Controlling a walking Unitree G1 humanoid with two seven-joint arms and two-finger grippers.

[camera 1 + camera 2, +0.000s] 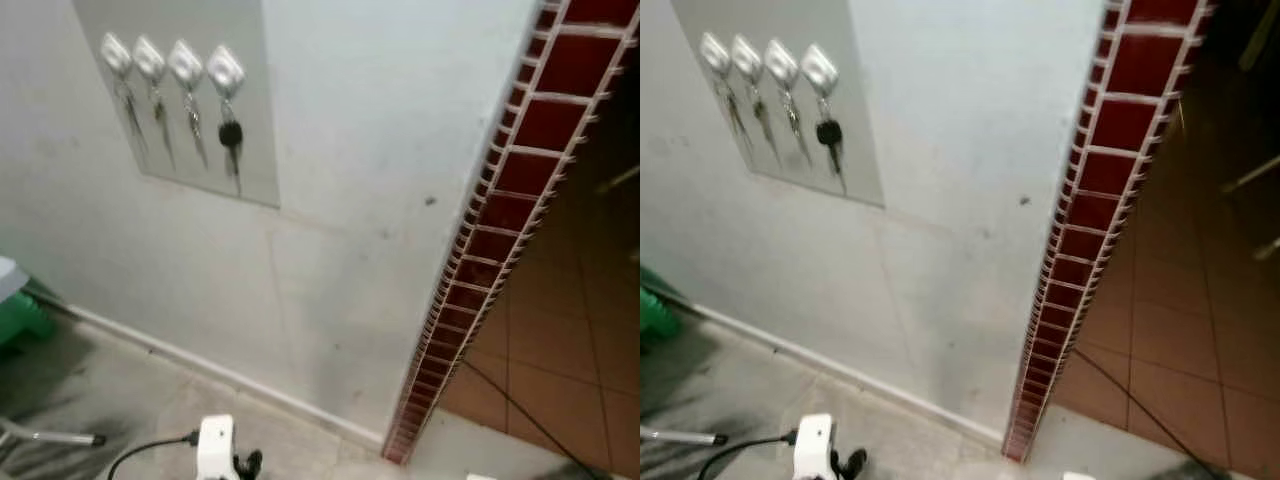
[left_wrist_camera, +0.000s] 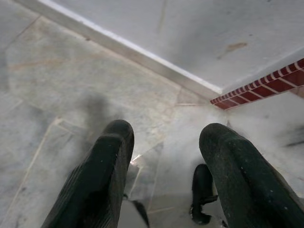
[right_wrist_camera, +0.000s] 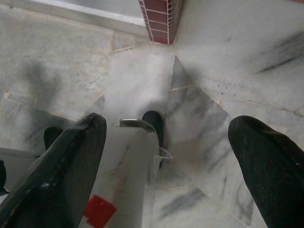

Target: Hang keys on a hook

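The left gripper (image 2: 164, 156) and right gripper (image 3: 166, 156) hang over the marble floor (image 2: 57, 71), fingers spread, grasping nothing. Up on the grey wall panel (image 1: 250, 150), 4 white hooks (image 1: 170, 60) each carry keys; the black-headed key (image 1: 231, 135) hangs from the hook nearest the red tile edge (image 1: 490, 250).

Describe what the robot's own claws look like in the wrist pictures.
The left claw has two thick, matte black fingers with rounded tips, lightly scuffed and dusty. The right claw has the same black rounded fingers, with pale wear marks along an edge of one finger. No cables or markings can be made out on either.
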